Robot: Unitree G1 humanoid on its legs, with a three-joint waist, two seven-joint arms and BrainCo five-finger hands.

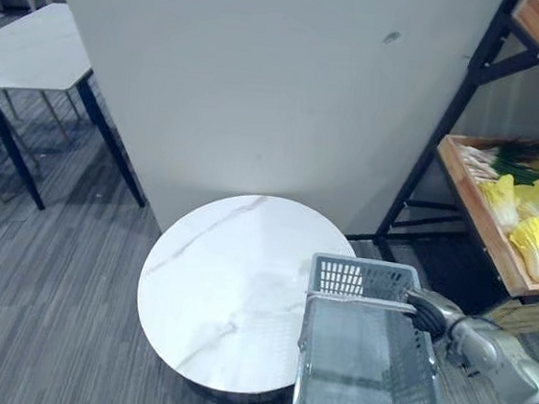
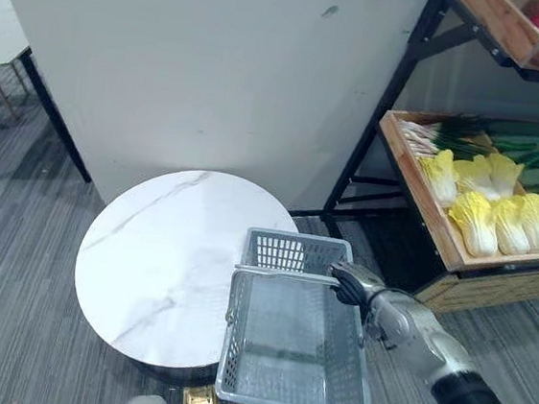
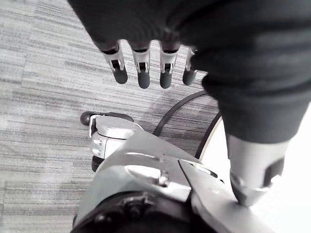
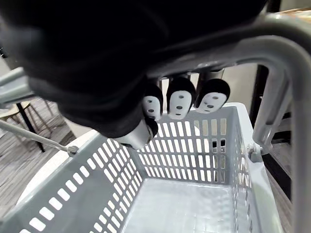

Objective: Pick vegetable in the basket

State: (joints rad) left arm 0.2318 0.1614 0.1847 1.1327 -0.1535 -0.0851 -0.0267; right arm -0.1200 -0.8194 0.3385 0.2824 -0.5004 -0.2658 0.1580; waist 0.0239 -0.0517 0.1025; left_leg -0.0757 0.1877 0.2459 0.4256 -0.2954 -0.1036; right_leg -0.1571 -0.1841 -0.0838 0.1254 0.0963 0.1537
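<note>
Beside the round desk (image 1: pixel 222 284), the right hand (image 2: pixel 349 285) curls round the handle (image 2: pixel 281 275) of the basket (image 2: pixel 293 253), while the left hand (image 3: pixel 143 70) hangs straight-fingered.

- Both head views looked steeply down from above, a slight step apart, sharing the round table (image 1: pixel 222 284), the basket (image 2: pixel 296 359) and the produce shelf (image 2: pixel 412 185)
- The left wrist view faced the carpet (image 3: pixel 43 97) past the left hand (image 3: pixel 142 68)
- The right wrist view sat very close, looking past the right hand (image 4: pixel 181 99) into the basket

White wall (image 1: pixel 262 85), grey striped carpet (image 1: pixel 36 313), round marble table (image 1: pixel 213 283), black shelving (image 1: pixel 463 87)
</note>
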